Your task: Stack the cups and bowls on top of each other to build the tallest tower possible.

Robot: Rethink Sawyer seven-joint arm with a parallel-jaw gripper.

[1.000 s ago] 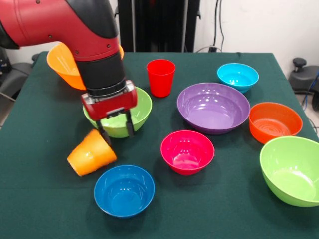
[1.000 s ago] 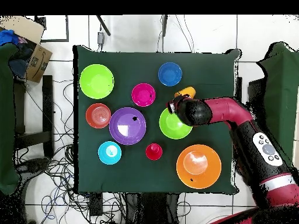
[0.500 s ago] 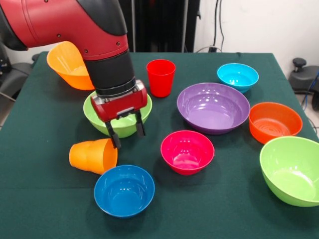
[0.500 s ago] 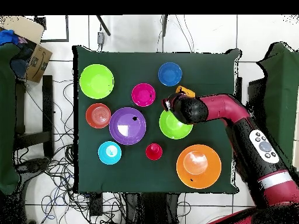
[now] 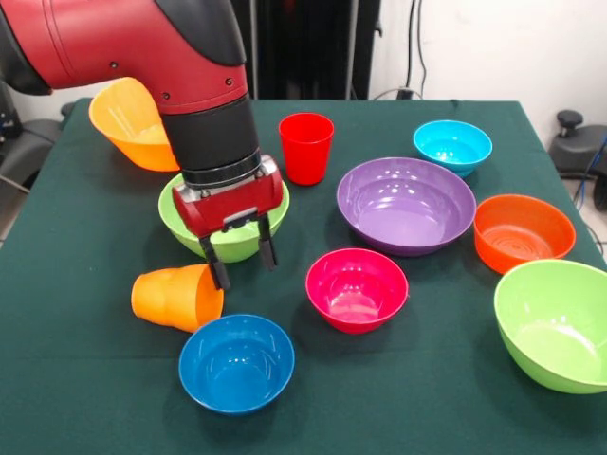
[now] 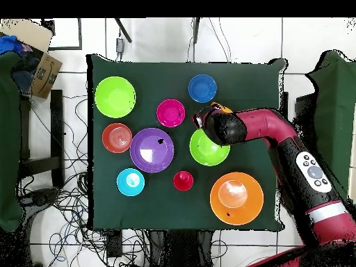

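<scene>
Front view, as I see it from my station. The gripper (image 5: pixel 241 261) hangs with its two fingers (image 5: pixel 219 268) spread and nothing between them, in front of the near rim of a green bowl (image 5: pixel 228 220). An orange cup (image 5: pixel 177 297) lies on its side on the table (image 5: pixel 417 408), its mouth turned toward 3 o'clock; the left-hand finger ends just above the cup's rim, and I cannot tell whether it touches. A dark blue bowl (image 5: pixel 236 363) sits at 5 o'clock of the cup, close by. A pink bowl (image 5: pixel 357 289) stands at 3 o'clock of the gripper, near but apart.

A red cup (image 5: pixel 306 148) stands upright at 1 o'clock of the green bowl, with nothing stacked on it. A purple bowl (image 5: pixel 406 205) lies at 4 o'clock of the red cup; a light blue bowl (image 5: pixel 452 146) sits at 1 o'clock of the purple one, and an orange bowl (image 5: pixel 524 232) at 3 o'clock of it. A second green bowl (image 5: pixel 556 324) rests at 5 o'clock of the orange bowl, by the frame's right edge. A large yellow-orange bowl (image 5: pixel 128 121) sits upright at 11 o'clock of the first green bowl, partly behind the arm (image 5: pixel 142 47).

Overhead view. The arm (image 6: pixel 268 132) reaches across the table (image 6: pixel 250 90) from the right and covers most of the orange cup (image 6: pixel 222 108). Each bowl sits singly on the cloth, none nested.
</scene>
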